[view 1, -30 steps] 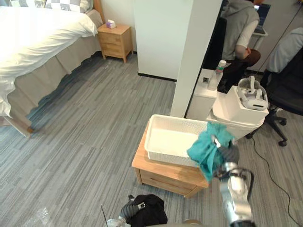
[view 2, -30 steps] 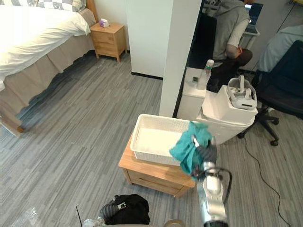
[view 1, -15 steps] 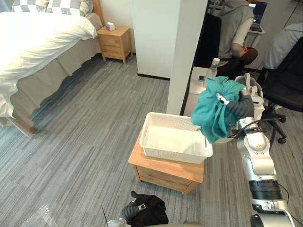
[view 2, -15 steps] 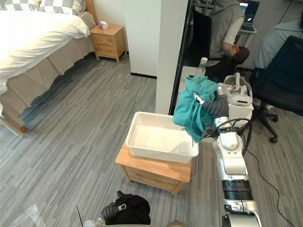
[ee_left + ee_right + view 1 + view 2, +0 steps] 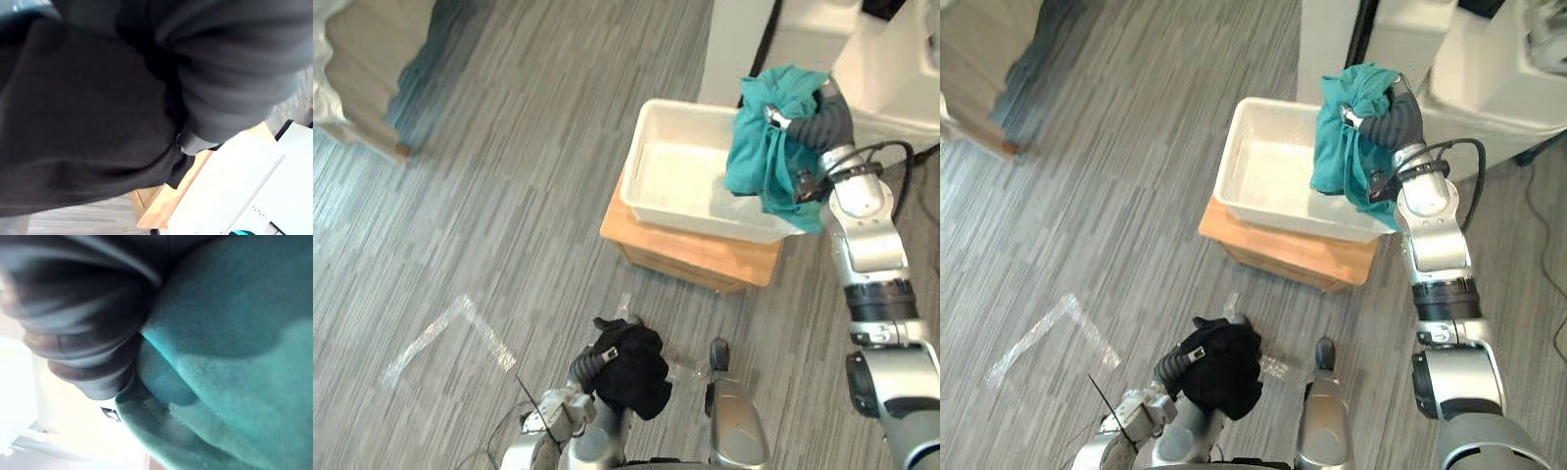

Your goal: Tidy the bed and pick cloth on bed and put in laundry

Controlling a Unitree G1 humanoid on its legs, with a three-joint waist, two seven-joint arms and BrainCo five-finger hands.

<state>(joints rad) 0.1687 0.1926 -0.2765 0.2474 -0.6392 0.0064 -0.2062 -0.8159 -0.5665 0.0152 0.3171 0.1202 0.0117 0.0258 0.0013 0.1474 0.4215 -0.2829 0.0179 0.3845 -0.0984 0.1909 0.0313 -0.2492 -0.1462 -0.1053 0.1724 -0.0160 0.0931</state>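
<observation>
So the teal cloth [image 5: 762,157] was bunched up in the right hand [image 5: 824,117], held up over the right end of the white laundry basket [image 5: 680,171]. Most of it hung down on the basket side of the hand. The lowest folds dangled around the basket's near right corner, and honestly I couldn't tell if they were touching the rim or just in front of it. The hand was clamped on the cloth, with one silver finger [image 5: 773,117] poking out over the top of the bundle. In the right wrist view the fabric [image 5: 234,347] sat pressed right up against the dark ribbed cover.

The basket sat on a low wooden stand [image 5: 705,257] and had nothing but its bare white bottom showing inside.

Down low and close to the robot, the left hand [image 5: 586,364] was buried in a black cloth [image 5: 631,364]. I couldn't tell if it was actually gripping it or not, because the wad covered all but a silver fingertip past the ribbed cover.

A corner of the bed [image 5: 357,59] showed far off to the left, well apart from the basket, with some clear tape strips [image 5: 450,328] on the grey floor in between.
</observation>
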